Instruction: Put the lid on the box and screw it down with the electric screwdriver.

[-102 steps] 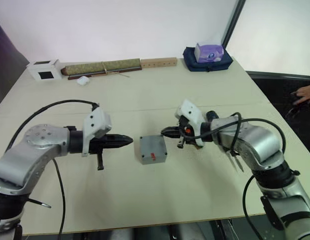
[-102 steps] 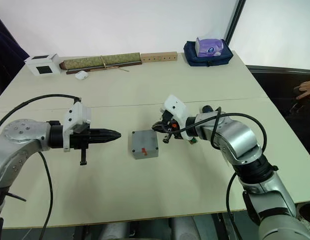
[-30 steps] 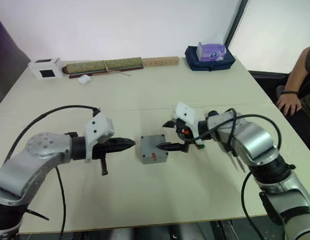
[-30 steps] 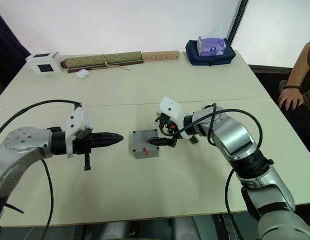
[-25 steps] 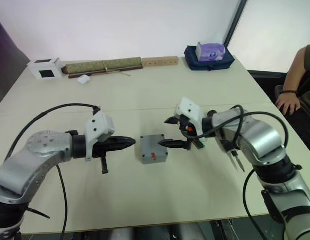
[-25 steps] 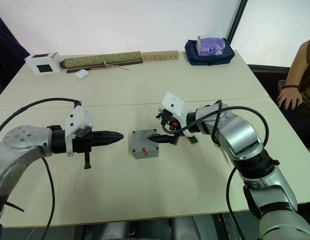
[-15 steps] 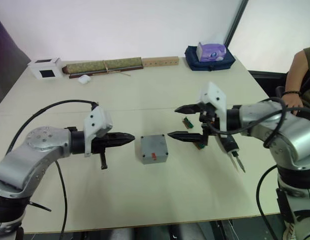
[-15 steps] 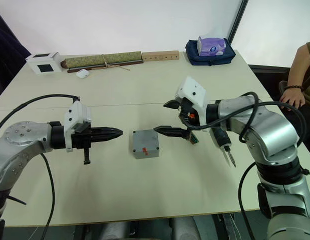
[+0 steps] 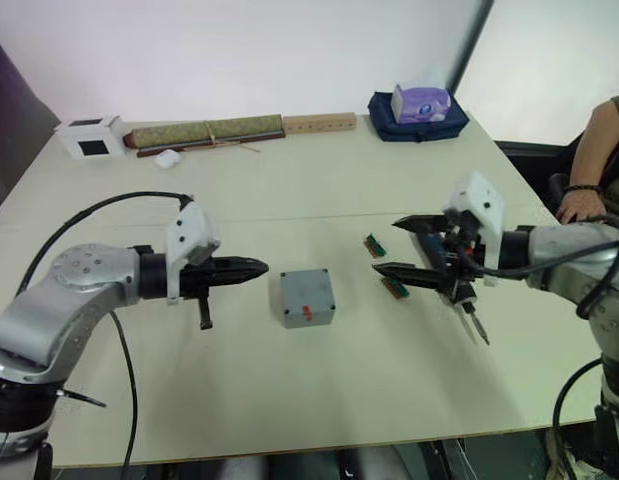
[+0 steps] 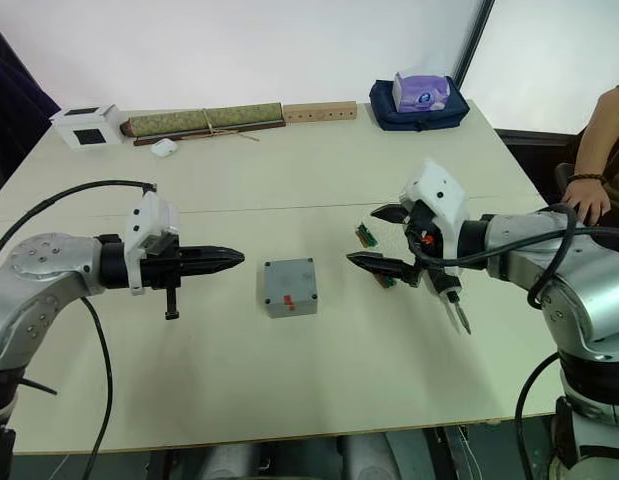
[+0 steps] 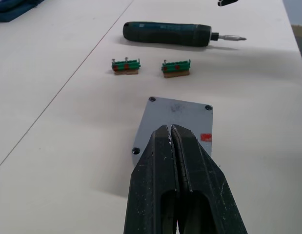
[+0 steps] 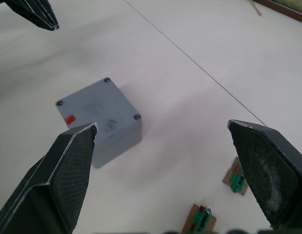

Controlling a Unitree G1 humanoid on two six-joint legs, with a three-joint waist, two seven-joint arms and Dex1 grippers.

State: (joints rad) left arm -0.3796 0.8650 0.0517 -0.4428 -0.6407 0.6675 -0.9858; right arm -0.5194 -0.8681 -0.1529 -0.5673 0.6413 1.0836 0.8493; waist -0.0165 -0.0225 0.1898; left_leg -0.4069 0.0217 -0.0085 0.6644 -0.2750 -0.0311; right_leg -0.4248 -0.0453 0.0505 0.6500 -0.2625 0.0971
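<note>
On the table, the lid (image 9: 307, 293) sits unscrewed on the box (image 10: 289, 300); the left gripper (image 9: 251, 268), fingers pressed together, could nudge it askew, while the right gripper (image 10: 381, 240) hangs spread wide.

The left arm reaches in from the left, bent at the elbow, its gripper (image 10: 229, 262) level and pointing right with the two black fingers pressed together. The right arm reaches in from the right, its gripper (image 10: 379, 240) pointing left, fingers spread wide and empty.
</note>
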